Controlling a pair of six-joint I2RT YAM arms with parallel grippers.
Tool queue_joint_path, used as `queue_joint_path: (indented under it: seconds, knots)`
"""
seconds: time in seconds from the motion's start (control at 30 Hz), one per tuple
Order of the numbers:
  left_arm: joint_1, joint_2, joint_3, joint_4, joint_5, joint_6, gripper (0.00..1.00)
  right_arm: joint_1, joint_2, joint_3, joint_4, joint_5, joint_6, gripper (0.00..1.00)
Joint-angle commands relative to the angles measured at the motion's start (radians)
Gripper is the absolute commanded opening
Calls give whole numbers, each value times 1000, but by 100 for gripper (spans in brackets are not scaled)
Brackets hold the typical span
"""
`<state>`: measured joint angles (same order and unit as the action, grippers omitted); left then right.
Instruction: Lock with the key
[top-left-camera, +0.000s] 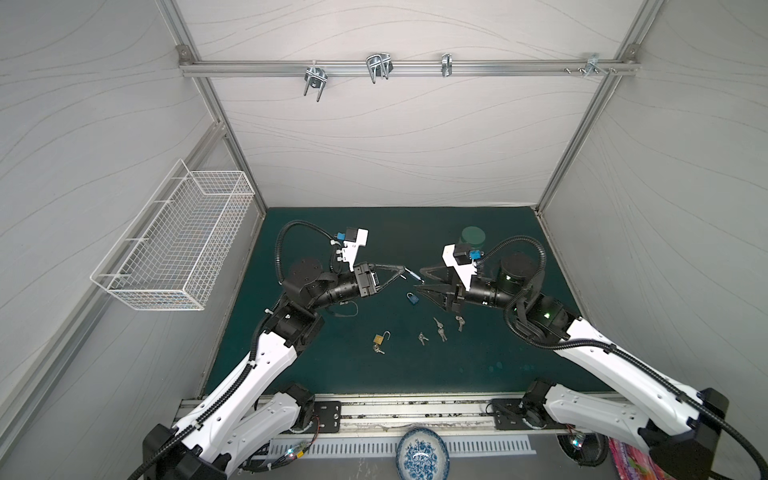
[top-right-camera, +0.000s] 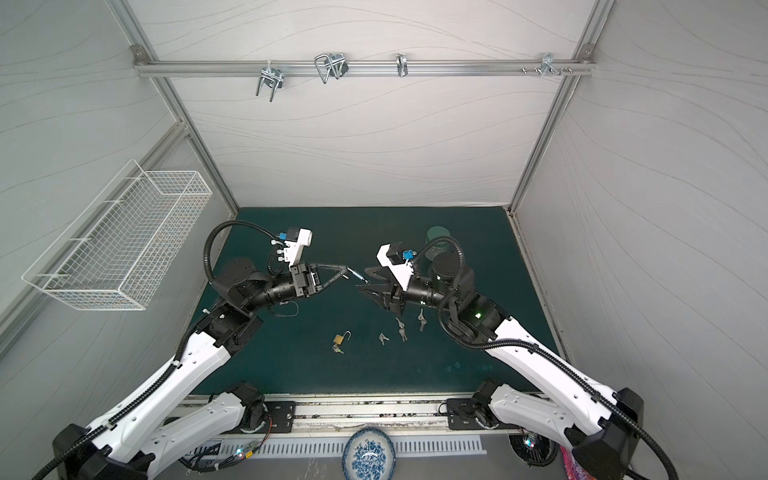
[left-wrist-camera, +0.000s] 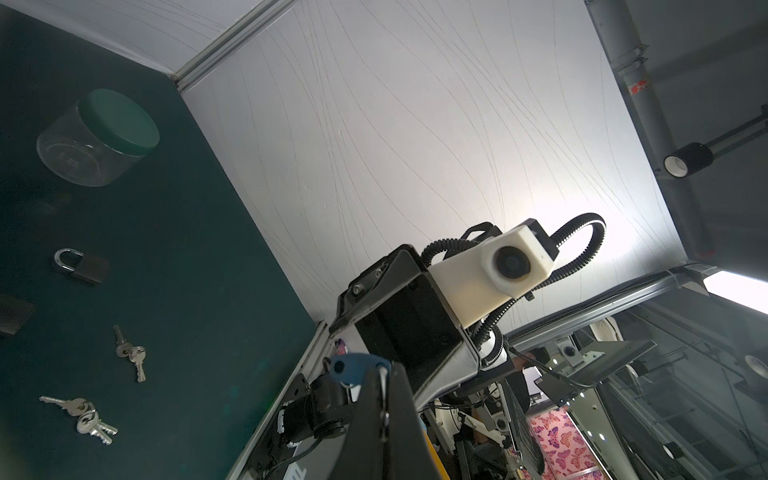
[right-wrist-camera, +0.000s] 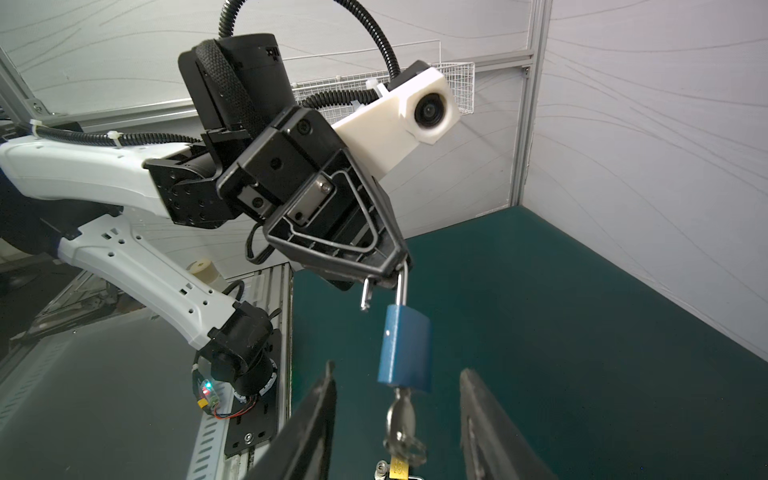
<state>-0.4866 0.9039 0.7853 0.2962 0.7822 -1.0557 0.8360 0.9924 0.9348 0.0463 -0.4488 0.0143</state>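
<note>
Dark green mat (top-left-camera: 332, 374) covers the floor of a grey-walled booth, and a white wire basket (top-left-camera: 178, 249) is fixed to the side wall. Two black-and-white robot arms (top-left-camera: 266, 365) reach in and meet above the middle of the mat. A blue-and-white patterned bowl (top-left-camera: 422, 457) is cut off at the near edge. A clear plastic jar with a green lid (left-wrist-camera: 95, 137) stands at the back, partly hidden behind the right arm in both top views. The left gripper (right-wrist-camera: 395, 270) has its fingers pressed together on the curve of a steel shackle. From it a blue metal padlock (right-wrist-camera: 405, 349) hangs in the air, clear of the mat, with one shackle leg free of the body. A small silver key (right-wrist-camera: 401, 417) sits in the keyhole underneath, and what dangles from its ring is cut off by the picture's edge. The right gripper (right-wrist-camera: 398, 374) has its fingers spread, one on each side of the key, touching neither key nor lock. In both top views this padlock is only a thin sliver between the grippers, and its key cannot be made out. On the mat lie a second blue padlock (top-left-camera: 412, 297), a brass padlock with a raised shackle (top-left-camera: 379, 337) and three loose bunches of silver keys (top-left-camera: 439, 329).
</note>
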Motion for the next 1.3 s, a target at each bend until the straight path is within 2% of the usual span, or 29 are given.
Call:
queue_joint_path:
  seconds: [0.0,0.5,0.63,0.77,0.9,1.13,1.27]
  knots:
    - [-9,-8,48,67,21,-17,0,18,9,35,38,7,-14,43]
    - [-13,-20,59,57,25,-3,0,38,2,39,5,51,13,16]
    - [-15,-32,90,-4,31,62,0,38,1,78,-42,54,101,9]
    - [-15,-51,161,-113,60,189,0,36,27,172,-116,-39,269,0]
    - [-14,-40,255,-252,86,323,0,30,52,225,-105,-161,418,0]
    - [-16,2,372,-410,53,480,0,-7,64,292,-108,-272,513,0]
    - [-16,32,403,-421,54,520,0,-35,84,329,-129,-327,546,0]
